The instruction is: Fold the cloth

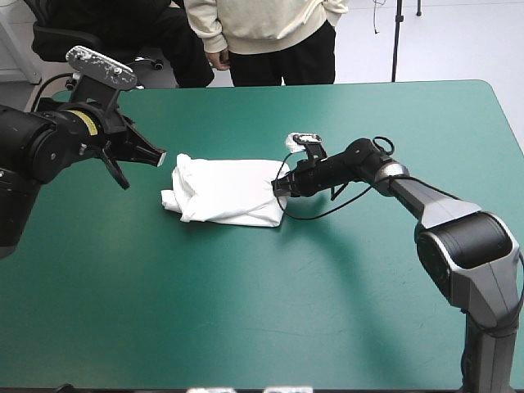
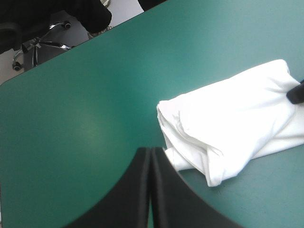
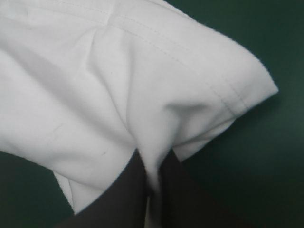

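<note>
The white T-shirt [image 1: 227, 191] lies as a folded bundle on the teal-green table, a little left of centre. My right gripper [image 1: 280, 186] rests low at the bundle's right edge, shut on the T-shirt; in the right wrist view white cloth [image 3: 118, 85] is pinched between the black fingers [image 3: 175, 190]. My left gripper [image 1: 160, 157] hovers just left of the bundle, shut and holding nothing. In the left wrist view its fingers meet in one arch [image 2: 151, 156], with the T-shirt [image 2: 232, 118] ahead and to one side.
A person stands beyond the table's far edge [image 1: 262, 41], hands away from the top. A rolling chair [image 2: 40, 42] stands beyond the far left corner. Bare teal-green cover [image 1: 262, 311] spreads in front of the bundle.
</note>
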Motion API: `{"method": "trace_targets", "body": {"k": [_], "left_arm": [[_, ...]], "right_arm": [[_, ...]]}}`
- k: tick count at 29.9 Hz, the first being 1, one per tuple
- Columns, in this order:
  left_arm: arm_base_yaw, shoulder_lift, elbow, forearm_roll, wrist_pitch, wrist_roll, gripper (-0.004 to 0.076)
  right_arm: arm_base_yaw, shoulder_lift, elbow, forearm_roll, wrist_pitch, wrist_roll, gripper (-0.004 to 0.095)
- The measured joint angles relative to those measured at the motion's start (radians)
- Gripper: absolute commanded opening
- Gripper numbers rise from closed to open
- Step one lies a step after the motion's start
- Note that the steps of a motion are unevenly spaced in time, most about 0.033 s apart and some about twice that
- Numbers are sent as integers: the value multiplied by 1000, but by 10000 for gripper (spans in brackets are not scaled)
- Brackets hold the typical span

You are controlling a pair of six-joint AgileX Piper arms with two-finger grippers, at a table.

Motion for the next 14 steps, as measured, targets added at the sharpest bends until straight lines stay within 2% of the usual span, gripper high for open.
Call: {"method": "trace_targets", "body": {"k": [2, 5, 10, 14], "left_arm": [[0, 0, 0, -4, 0, 0, -17], [0, 0, 0, -5, 0, 1, -17], [0, 0, 0, -12, 0, 1, -17], [0, 0, 0, -13, 0, 1, -17]], "right_arm": [[-1, -26, -6, -92, -8, 60, 5], [-23, -92, -8, -295, 2, 168, 5], [-121, -231, -8, -645, 125, 345, 1], [-241, -323, 3, -861, 222, 440, 1]]}}
